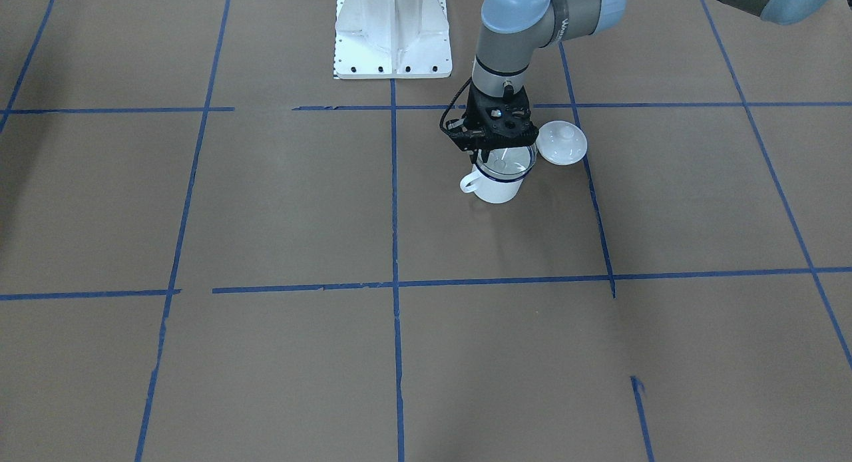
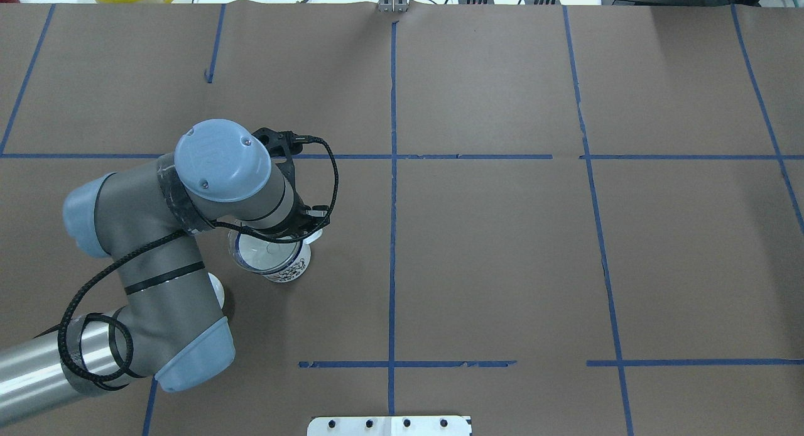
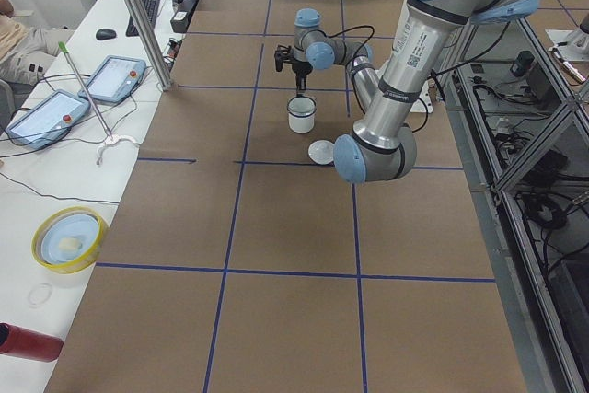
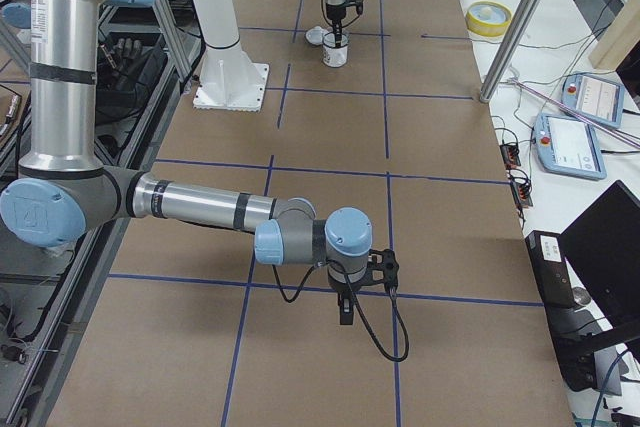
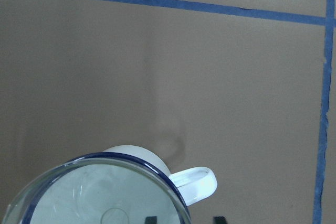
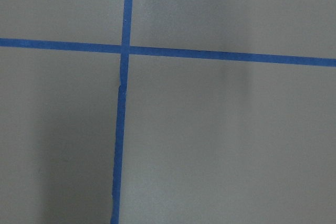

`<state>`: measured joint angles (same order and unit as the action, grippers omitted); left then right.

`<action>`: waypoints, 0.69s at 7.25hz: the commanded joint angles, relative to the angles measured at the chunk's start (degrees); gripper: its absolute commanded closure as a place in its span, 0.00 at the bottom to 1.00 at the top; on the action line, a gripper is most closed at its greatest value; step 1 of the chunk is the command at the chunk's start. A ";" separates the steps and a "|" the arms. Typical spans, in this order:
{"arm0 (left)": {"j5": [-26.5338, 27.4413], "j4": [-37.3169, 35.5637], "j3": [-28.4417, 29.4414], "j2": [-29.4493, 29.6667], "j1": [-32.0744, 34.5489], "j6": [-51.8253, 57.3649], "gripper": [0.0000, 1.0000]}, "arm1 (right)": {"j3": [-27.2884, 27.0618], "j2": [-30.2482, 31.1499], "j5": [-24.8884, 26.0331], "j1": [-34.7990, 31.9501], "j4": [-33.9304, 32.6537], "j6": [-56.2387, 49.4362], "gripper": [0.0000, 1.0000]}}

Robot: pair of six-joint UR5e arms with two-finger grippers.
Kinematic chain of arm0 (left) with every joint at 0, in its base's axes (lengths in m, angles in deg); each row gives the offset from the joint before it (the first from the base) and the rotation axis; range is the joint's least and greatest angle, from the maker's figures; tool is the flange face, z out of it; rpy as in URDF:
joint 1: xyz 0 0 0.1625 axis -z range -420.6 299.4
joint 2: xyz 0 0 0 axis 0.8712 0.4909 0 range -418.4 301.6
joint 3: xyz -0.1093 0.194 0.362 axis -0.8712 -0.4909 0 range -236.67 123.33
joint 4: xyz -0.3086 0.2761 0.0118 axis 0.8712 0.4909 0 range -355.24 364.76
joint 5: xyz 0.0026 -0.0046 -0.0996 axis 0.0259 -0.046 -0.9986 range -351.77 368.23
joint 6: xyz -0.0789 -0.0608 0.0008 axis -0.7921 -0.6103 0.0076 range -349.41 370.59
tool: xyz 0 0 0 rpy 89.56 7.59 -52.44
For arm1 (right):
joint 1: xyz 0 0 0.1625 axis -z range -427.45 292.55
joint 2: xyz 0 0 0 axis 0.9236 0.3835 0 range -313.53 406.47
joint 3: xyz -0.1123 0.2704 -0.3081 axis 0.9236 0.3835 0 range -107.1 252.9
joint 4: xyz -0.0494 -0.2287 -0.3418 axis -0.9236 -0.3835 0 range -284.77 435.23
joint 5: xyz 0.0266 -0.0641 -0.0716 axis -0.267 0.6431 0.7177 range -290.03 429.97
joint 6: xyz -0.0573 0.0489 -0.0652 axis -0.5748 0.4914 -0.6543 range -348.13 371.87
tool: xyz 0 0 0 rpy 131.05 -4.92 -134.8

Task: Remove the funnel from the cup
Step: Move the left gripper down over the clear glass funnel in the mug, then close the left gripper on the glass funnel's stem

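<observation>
Just right of centre in the upper half of the front view, the cup [image 1: 499, 188] stands upright on the table [image 1: 266, 209], its handle [image 1: 470, 182] sticking out toward the frame's left. The funnel [image 1: 507, 161] sits in the cup's mouth, its clear rim over the blue lip, and looks fully seated. The left gripper [image 1: 489, 154] hangs at the rim's upper edge, pointing straight down. A lid [image 1: 562, 142] lies to the right, just beside the cup and not touching it.

Along the bottom edge of the left wrist view, two dark fingertips [image 5: 151, 219] stand apart with the funnel's rim passing between them. The hand is spread only a little, astride the rim and gripping nothing.

I judge the approach to be nearly done and the grasp not yet made. The next move calls for pinching the thin rim wall, then lifting straight up until the spout clears the lip. Nothing holds the cup, so a slanted pull could drag or tip it.

Low in the right side view, the right gripper [image 4: 345, 312] hangs over the table, well apart from the cup. I cannot tell whether its jaws are spread or closed.
</observation>
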<state>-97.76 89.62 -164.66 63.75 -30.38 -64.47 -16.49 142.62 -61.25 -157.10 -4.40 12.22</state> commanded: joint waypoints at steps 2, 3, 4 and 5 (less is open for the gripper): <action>-0.01 -7.22 -4.92 1.50 0.10 0.17 1.00 | 0.00 0.00 0.00 0.00 0.00 0.00 0.00; -0.01 -9.51 -7.91 1.95 0.63 0.09 1.00 | 0.00 0.00 0.00 0.00 0.00 0.00 0.00; -0.10 -10.15 -10.55 2.04 3.42 -2.18 1.00 | 0.00 0.00 0.00 0.00 0.00 0.00 0.00; 0.51 -9.54 -11.01 2.13 5.62 -9.77 1.00 | 0.00 0.00 0.00 0.00 0.00 0.00 0.00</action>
<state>-97.70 80.26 -174.02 65.69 -27.40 -67.63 -16.49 142.62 -61.25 -157.10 -4.40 12.22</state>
